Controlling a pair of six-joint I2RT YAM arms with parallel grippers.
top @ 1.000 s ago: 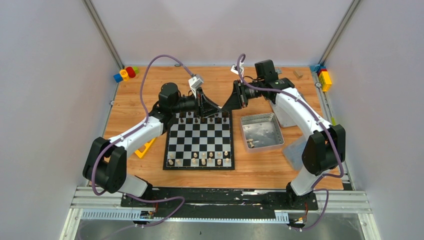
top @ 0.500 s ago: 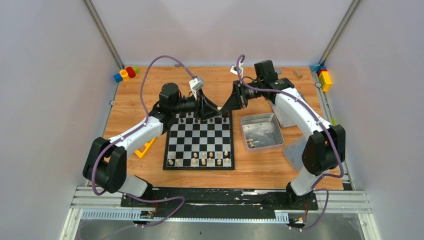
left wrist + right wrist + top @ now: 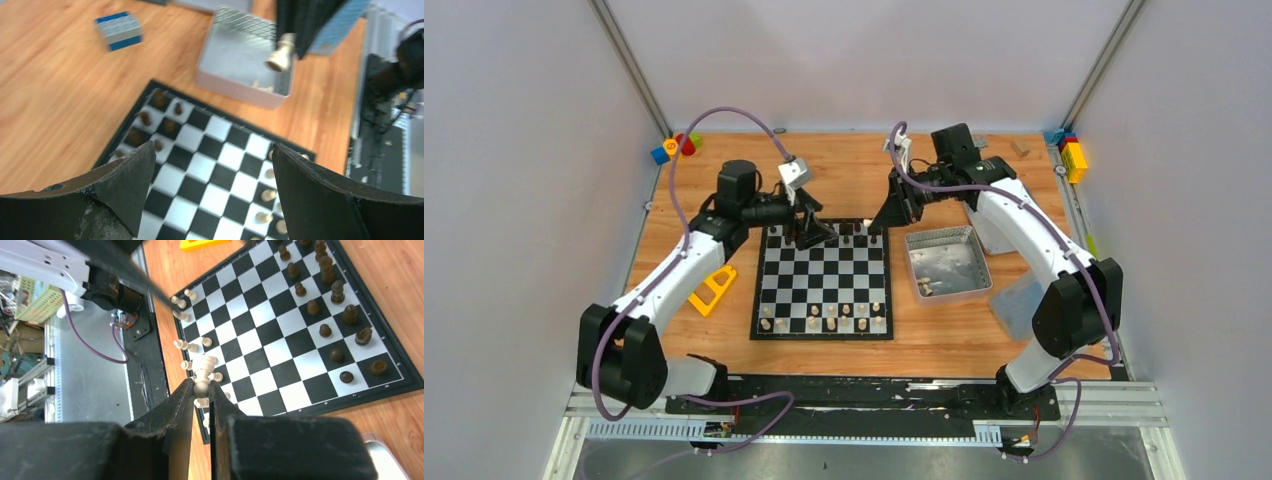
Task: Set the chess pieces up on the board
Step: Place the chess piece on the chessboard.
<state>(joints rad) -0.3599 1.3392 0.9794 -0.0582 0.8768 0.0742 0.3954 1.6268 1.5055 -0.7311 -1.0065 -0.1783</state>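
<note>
The right pincer (image 3: 201, 386), jaws narrowed tight on 1 pale piece (image 3: 202, 371), holds it in the air above the far right corner of the board (image 3: 824, 275), clear of every square. The left pincer (image 3: 212, 150), spread wide and empty, hovers over the board's far left squares.

The step in hand looks to be the delivery of a pale piece from the tin (image 3: 954, 262), which sits just right of the board on the tabletop (image 3: 924, 340). The next move likely calls for a run to the near side, a vacant square there, and an upright set-down that jostles no close neighbour.

The count is 1 board, 1 tin and 2 arms. About 14 dark pieces (image 3: 313, 306) show in the 2 far rows, with the right wrist view's edge cutting off any others. Roughly 12 pale pieces (image 3: 831, 324) stand in the 2 near rows, too small overhead for a firm tally. At least 2 spare pale pieces (image 3: 924, 288) lie in the tin.
</note>
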